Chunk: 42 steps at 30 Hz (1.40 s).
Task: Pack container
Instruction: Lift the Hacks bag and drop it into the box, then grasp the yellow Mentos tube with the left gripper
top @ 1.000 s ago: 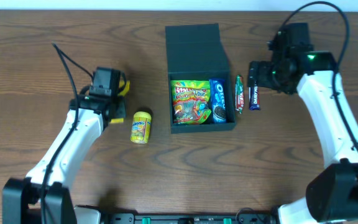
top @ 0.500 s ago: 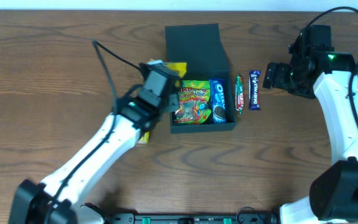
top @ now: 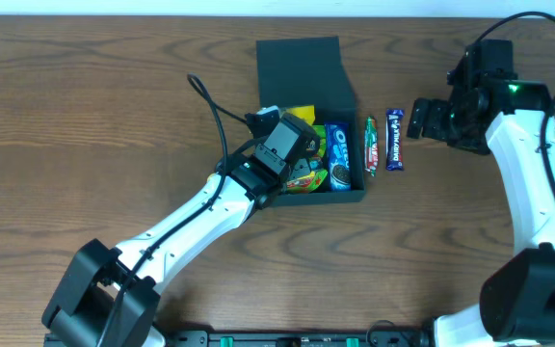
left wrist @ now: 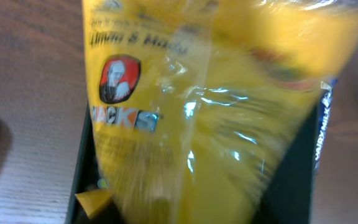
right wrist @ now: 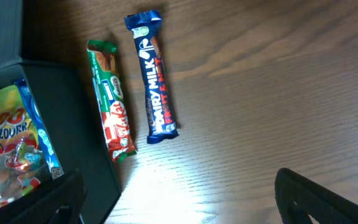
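Observation:
The dark green container (top: 359, 193) stands at the table's middle with its flap lid (top: 299, 63) open at the back. It holds a green gummy packet (top: 311, 175) and a blue Oreo packet (top: 337, 154). My left gripper (top: 292, 130) is over the container's left half, opening to let go of a yellow snack packet (top: 301, 115). That packet (left wrist: 216, 112) fills the left wrist view and hides the fingers; the container's wall (left wrist: 81, 180) shows below it. My right gripper (top: 420, 120) is open and empty over the table to the right of the container (right wrist: 86, 124).
A green KitKat bar (top: 371, 145) lies against the container's right wall, with a blue Dairy Milk bar (top: 394, 140) beside it. Both show in the right wrist view, the KitKat (right wrist: 112, 102) and the Dairy Milk (right wrist: 154, 81).
My left arm has swung right from the table's left side, carrying the yellow packet over the container and covering the small yellow can. The right gripper drew back right, then stayed still.

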Tool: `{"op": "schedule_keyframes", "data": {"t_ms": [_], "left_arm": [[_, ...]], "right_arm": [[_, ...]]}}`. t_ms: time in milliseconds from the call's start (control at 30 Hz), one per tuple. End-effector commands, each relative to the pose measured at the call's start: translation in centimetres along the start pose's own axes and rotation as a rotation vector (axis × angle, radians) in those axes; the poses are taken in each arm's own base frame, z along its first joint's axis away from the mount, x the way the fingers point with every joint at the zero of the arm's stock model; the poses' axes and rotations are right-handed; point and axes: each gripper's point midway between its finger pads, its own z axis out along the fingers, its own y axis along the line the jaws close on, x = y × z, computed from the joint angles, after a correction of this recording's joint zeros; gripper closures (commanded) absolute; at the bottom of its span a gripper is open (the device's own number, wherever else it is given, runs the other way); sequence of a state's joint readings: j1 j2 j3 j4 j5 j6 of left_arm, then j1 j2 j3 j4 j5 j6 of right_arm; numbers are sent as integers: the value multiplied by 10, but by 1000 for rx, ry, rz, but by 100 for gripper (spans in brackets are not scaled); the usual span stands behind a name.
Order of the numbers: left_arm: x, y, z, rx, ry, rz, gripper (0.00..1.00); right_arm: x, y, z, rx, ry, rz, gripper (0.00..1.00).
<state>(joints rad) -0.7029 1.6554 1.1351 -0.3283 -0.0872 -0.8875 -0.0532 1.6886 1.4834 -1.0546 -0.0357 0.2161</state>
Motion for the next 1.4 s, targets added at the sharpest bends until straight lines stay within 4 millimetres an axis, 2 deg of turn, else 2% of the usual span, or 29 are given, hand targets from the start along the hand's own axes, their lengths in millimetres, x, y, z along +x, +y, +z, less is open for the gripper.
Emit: {"op": "schedule_keyframes", "data": {"t_ms": [0, 33, 67, 167, 233, 267, 300, 333, 367, 400, 433, 533, 633, 767, 867, 1033, 1133, 1300, 1367], "left_arm": [[-11, -6, -2, 8, -37, -14, 44], [-12, -7, -4, 13, -44, -1, 37], [-14, -8, -6, 18, -50, 15, 33], [-26, -12, -19, 25, -98, 97, 32], [-40, -10, -40, 13, -163, 141, 31], [-48, -6, -51, -4, -199, 144, 28], [-56, 0, -62, -28, -235, 135, 25], [-66, 10, -75, -62, -275, 122, 25], [-74, 19, -86, -88, -305, 109, 23], [-84, 32, -100, -115, -333, 87, 22], [-92, 43, -112, -128, -349, 60, 22], [-111, 78, -140, -174, -381, -21, 19], [-117, 104, -153, -190, -362, -80, 17], [-113, 119, -153, -193, -300, -118, 17], [-109, 123, -152, -202, -283, -121, 17], [-109, 123, -152, -202, -283, -121, 13], [-109, 123, -152, -203, -283, -120, 13], [-109, 124, -151, -207, -279, -105, 12], [-106, 125, -149, -212, -273, -101, 12]], "right_arm": [[3, 1, 2, -18, 16, 1, 2], [4, 1, 2, -17, 19, 1, 2], [4, 1, 2, -16, 20, 1, 2], [5, 2, 2, -19, 23, -1, 3], [7, 15, 1, -83, 30, -35, 11], [8, 30, 0, -149, 34, -78, 20], [9, 43, -1, -204, 34, -116, 34], [11, 58, -4, -267, 34, -157, 57], [13, 73, -7, -328, 31, -199, 74], [16, 91, -10, -390, 26, -248, 89], [20, 109, -14, -445, 20, -297, 98], [33, 154, -18, -543, 5, -434, 98], [49, 188, -13, -588, 16, -538, 99], [70, 221, 17, -611, 71, -619, 98], [85, 240, 50, -659, 139, -636, 99], [105, 248, 111, -647, 242, -608, 99], [113, 246, 133, -634, 278, -590, 99], [114, 245, 139, -631, 287, -588, 99], [110, 247, 130, -641, 278, -588, 99]]}}
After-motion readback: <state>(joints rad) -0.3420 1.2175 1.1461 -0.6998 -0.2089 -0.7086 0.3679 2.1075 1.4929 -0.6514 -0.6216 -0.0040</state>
